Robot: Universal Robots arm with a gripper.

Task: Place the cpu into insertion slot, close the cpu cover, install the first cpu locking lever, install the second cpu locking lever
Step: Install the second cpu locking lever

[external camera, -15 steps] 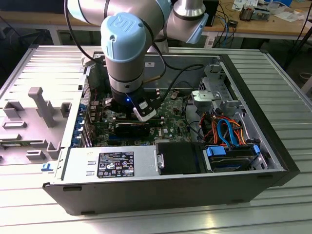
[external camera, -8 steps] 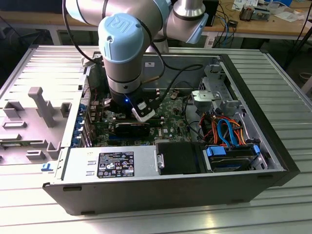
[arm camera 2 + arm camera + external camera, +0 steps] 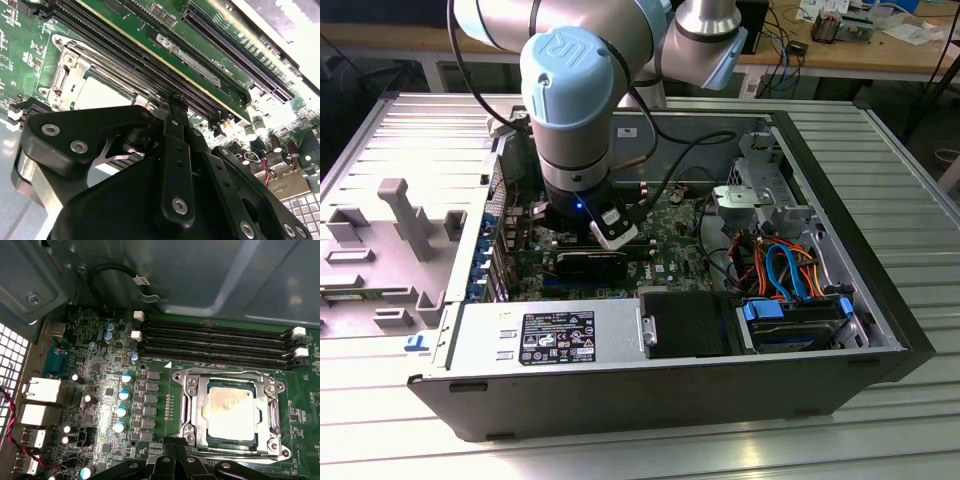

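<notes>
We see the dull silver square cpu [image 3: 231,410] seated in the silver-rimmed insertion slot [image 3: 272,412], thin metal cpu cover [image 3: 192,405] down around it. Black gripper [image 3: 176,102] hovers just beside; jaws look together, gripping nothing.

Your arm [image 3: 570,80] is pale blue and grey, upper centre of the exterior view. The motherboard [image 3: 100,390] is green, dotted with silver-topped capacitors. The cpu [image 3: 231,412] shows a dull silver-grey top inside the silvery cpu cover [image 3: 192,405]. Black memory slots [image 3: 215,340] carry white end clips. The gripper [image 3: 172,120] is matte black with silver screws. Orange and blue cables [image 3: 785,270] sit at the exterior view's right.
</notes>
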